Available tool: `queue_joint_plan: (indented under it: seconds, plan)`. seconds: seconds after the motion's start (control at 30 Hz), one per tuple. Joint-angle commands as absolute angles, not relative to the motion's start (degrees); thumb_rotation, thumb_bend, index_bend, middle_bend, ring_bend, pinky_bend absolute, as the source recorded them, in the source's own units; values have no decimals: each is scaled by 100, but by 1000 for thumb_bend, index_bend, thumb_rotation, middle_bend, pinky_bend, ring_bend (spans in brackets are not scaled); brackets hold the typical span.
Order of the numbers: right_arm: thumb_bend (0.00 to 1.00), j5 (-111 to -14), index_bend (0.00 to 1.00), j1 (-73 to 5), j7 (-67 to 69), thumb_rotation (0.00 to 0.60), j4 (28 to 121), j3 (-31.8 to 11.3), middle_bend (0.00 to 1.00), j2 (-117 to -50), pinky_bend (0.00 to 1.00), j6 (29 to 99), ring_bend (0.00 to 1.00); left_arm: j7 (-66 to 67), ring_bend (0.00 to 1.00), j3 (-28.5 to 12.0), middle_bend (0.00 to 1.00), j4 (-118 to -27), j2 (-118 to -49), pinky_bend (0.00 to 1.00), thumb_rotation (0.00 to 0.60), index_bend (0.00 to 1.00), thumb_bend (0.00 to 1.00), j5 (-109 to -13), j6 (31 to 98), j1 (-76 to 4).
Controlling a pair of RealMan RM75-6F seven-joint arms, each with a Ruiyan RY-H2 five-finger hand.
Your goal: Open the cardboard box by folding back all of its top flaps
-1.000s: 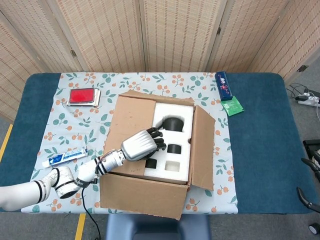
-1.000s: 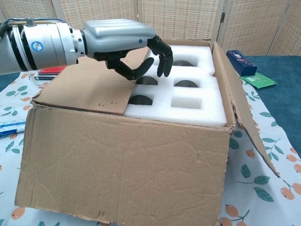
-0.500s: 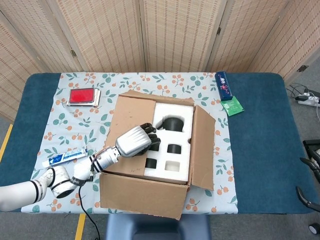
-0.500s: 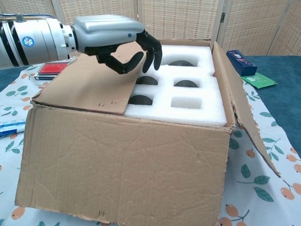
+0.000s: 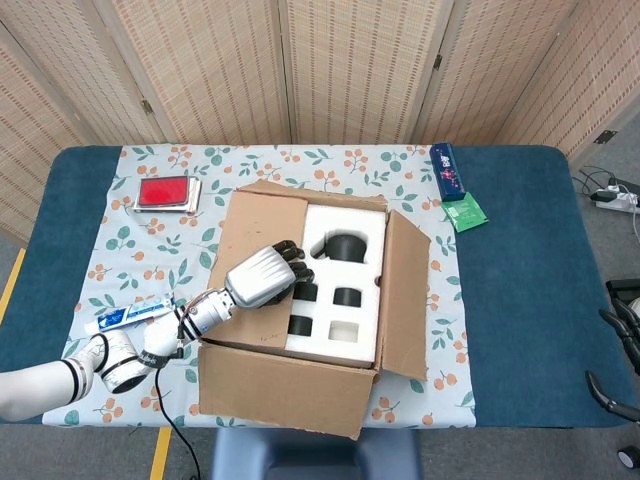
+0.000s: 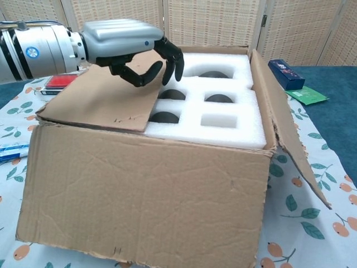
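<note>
The cardboard box (image 5: 290, 385) (image 6: 145, 190) stands mid-table. Its left flap (image 5: 255, 235) (image 6: 100, 100) still lies flat over the left part of the opening. The right flap (image 5: 405, 290) (image 6: 281, 134) slopes outward to the right. Inside sits a white foam insert (image 5: 345, 225) (image 6: 223, 131) with dark round items in its holes. My left hand (image 5: 262, 277) (image 6: 131, 47) hovers over the left flap's inner edge, fingers curved down past that edge above the foam, thumb above the flap. It grips nothing. My right hand's fingers appear at the right edge of the head view.
A red case (image 5: 163, 192) (image 6: 58, 81) lies at the back left, and a toothpaste tube (image 5: 130, 315) (image 6: 11, 151) is left of the box. A blue box (image 5: 447, 170) (image 6: 285, 74) and a green packet (image 5: 463, 212) (image 6: 305, 95) lie at the back right.
My left hand has drawn back to the left, from over the foam to the left flap's inner edge. The box has shifted slightly.
</note>
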State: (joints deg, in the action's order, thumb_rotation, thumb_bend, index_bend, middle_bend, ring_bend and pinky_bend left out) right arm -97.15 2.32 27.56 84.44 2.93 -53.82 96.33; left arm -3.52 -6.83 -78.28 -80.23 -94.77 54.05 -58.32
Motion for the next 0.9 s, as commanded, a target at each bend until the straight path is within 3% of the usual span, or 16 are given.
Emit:
queue_joint_plan:
  seconds: [0.03,0.9]
  plan:
    - [498,-9699,32,193,2769,263,8434,306,0,-5387,124,9525,94,-337,297,-661,516,-7818,-8026,267,600,401,845,-9452,5400,-5829]
    - [498,-9718,17,184,2966,265,8401,302,0,-5343,124,9529,95,552,309,-602,529,-7957,-8059,270,600,403,846,-9353,5623,-5718]
